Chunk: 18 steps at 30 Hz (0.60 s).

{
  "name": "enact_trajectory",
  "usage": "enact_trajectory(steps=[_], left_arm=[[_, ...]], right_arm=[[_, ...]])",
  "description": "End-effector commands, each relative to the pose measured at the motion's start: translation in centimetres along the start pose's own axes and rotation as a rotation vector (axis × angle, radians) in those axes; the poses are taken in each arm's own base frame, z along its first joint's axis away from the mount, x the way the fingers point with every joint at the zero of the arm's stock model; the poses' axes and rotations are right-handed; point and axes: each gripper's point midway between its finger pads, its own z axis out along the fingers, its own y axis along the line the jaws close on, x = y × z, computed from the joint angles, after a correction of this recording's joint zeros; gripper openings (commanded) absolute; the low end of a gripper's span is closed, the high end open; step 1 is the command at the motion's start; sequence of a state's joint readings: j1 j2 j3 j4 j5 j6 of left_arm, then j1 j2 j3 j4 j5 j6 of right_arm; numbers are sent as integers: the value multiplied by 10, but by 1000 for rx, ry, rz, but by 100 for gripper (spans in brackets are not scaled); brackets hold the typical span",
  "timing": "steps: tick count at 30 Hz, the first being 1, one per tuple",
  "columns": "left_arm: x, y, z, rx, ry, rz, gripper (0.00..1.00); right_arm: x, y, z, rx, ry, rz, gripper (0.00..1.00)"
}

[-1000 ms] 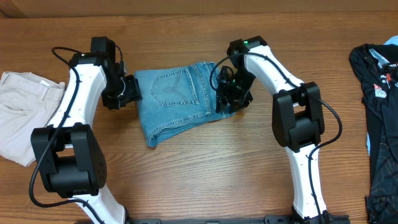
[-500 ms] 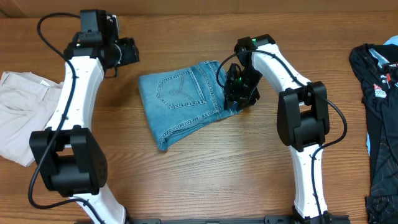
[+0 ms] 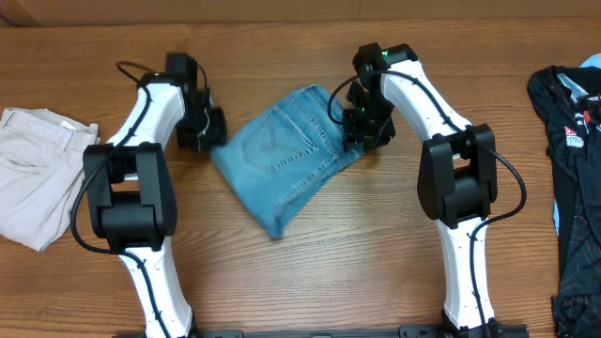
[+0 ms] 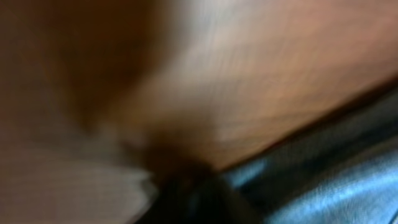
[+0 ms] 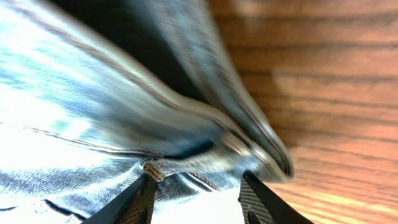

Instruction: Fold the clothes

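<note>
The folded jeans are lying slanted on the tabletop. The right hand is pinching their edge. The left hand is hovering just beside their other side, and it is nearly closed.

Your left end effector has swung back from the far 10 o'clock part of the brown wooden counter and now sits just beside the 9 o'clock corner of the folded light-blue denim jeans. The jeans have turned counterclockwise about their 3 o'clock side, so one corner now points toward 6 o'clock. Your right end effector has crept slightly toward 12 o'clock.
</note>
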<state>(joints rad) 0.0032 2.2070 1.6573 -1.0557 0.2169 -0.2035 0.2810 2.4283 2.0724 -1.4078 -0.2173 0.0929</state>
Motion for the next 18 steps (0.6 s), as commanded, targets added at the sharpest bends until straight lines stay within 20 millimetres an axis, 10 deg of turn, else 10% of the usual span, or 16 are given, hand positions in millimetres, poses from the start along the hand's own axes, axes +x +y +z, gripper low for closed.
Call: enact_trajectory(steps=[1, 7, 15, 18], left_arm=[[41, 7, -6, -40, 165, -15, 4], [90, 37, -22, -211, 357, -38, 4], [51, 13, -72, -123, 43, 9, 4], [17, -2, -103, -72, -178, 45, 78]], right_arm=[[-9, -33, 15, 116, 0, 31, 49], [-16, -36, 14, 133, -27, 27, 52], [-7, -40, -11, 169, -30, 41, 49], [-15, -33, -54, 149, -146, 56, 51]])
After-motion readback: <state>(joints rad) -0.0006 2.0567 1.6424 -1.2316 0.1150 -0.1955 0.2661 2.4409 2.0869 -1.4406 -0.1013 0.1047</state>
